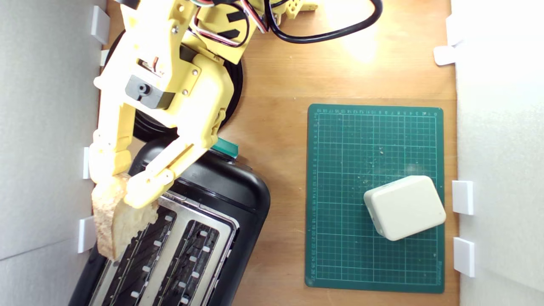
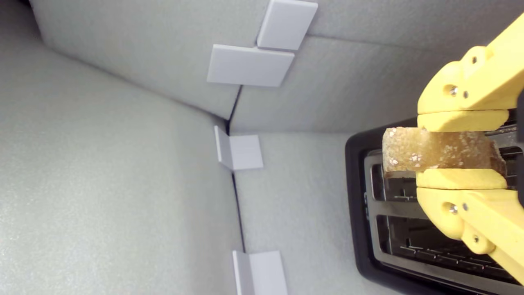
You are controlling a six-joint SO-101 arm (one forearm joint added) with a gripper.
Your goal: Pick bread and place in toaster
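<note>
While the slice hangs over the toaster's edge, these are the points of risk, biggest thing first.

Toaster: the toaster (image 1: 221,199) sits skewed on the wooden table (image 1: 276,85) at the exterior view's lower left, both slots open and empty; a slice lowered out of line with a slot would likely catch on the silver top.

Arm: the yellow arm (image 1: 170,85) reaches down across the toaster's teal lever (image 1: 225,146); a careless descent could knock it.

Bread: the bread (image 1: 117,221) is in the air over the toaster's corner, above the end of the slot nearest the wall in the exterior view, part of it overhanging the outer edge. Dropped from here, it could tip off the side rather than go in.

Gripper: the gripper (image 2: 458,149) has its jaws closed to the slice's thickness, pinching it by the two flat faces. The crumb looks soft, so a hard squeeze may tear it, or it may slip.
</note>
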